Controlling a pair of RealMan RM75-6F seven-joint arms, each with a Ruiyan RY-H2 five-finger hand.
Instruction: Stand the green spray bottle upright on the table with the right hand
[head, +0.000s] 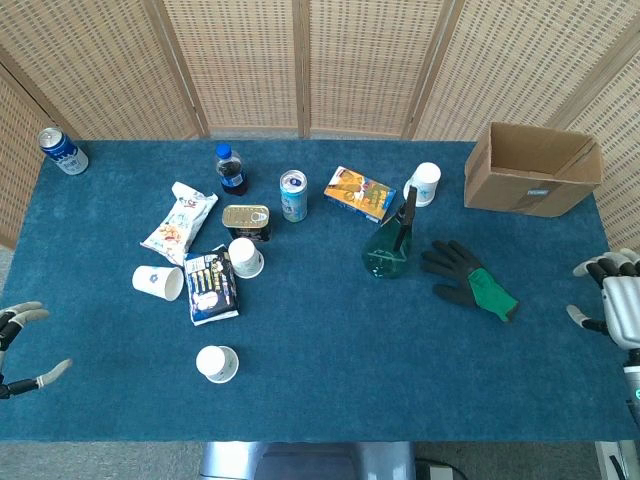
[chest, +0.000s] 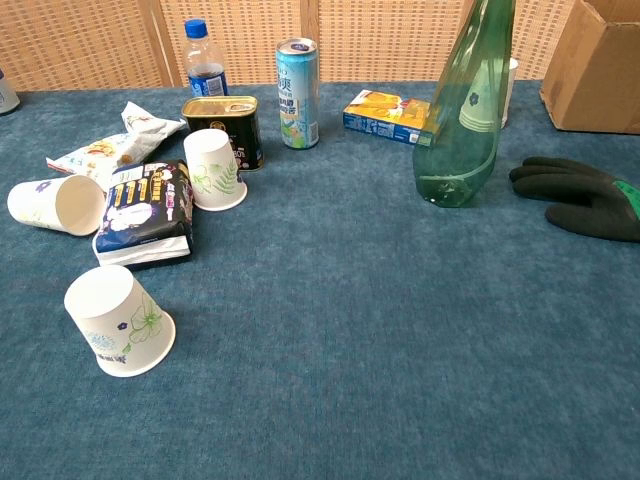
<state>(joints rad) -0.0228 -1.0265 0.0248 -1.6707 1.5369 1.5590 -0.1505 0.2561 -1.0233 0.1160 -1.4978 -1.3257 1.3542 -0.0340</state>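
Note:
The green spray bottle stands upright on the blue table, right of centre; in the chest view its translucent body rises out of frame. My right hand hovers at the table's right edge, fingers spread, holding nothing, well clear of the bottle. At the far left edge my left hand shows only partly, fingers apart and empty. Neither hand appears in the chest view.
A black and green glove lies just right of the bottle. A cardboard box sits at the back right. Paper cups, snack bags, cans, a cola bottle and an orange box crowd the left and middle.

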